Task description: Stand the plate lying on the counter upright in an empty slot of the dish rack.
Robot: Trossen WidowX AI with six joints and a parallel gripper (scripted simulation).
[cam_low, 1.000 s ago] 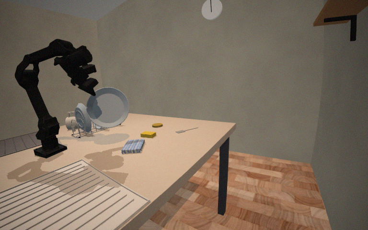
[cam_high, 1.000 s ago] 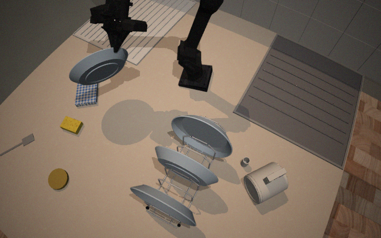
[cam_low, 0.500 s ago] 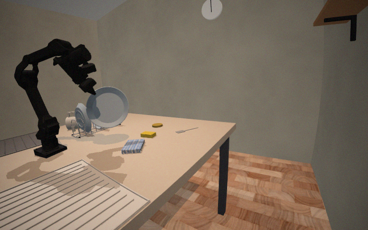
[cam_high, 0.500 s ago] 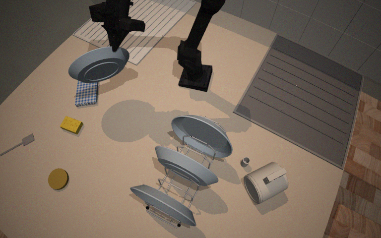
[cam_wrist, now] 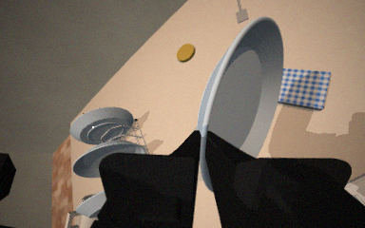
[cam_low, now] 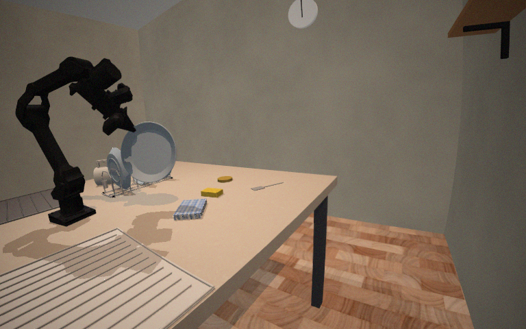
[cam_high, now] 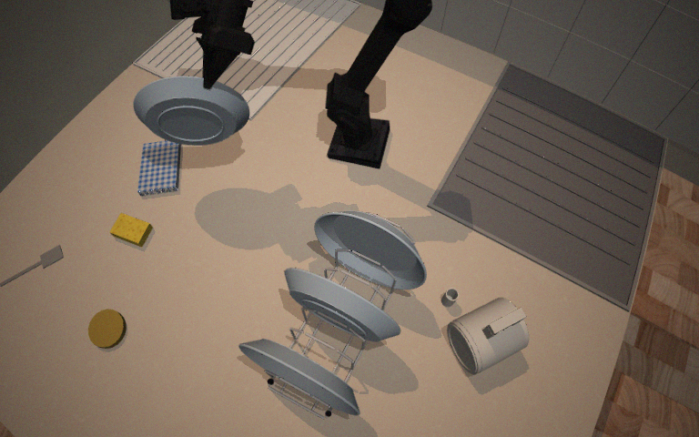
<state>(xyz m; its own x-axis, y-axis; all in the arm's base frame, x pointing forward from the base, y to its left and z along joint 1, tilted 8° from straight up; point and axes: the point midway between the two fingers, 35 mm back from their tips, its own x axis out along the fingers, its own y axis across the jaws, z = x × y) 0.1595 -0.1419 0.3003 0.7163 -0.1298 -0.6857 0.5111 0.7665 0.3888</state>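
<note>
One grey plate [cam_high: 191,110] hangs above the bench [cam_high: 216,319] near the checked cloth [cam_high: 158,167], its rim pinched in the clenched hand [cam_high: 210,79]; three plates stand in the dish rack [cam_high: 329,334]

Plate [cam_high: 191,116] above cloth [cam_high: 159,167], rack [cam_high: 337,309] well apart.

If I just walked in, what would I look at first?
Probably the big grey plate hanging in the air, pinched by its rim in the black gripper above the checkered cloth. Next, the wire dish rack in the middle of the counter, with three more plates standing in it, and a pale pot tipped on its side beside it.
</note>
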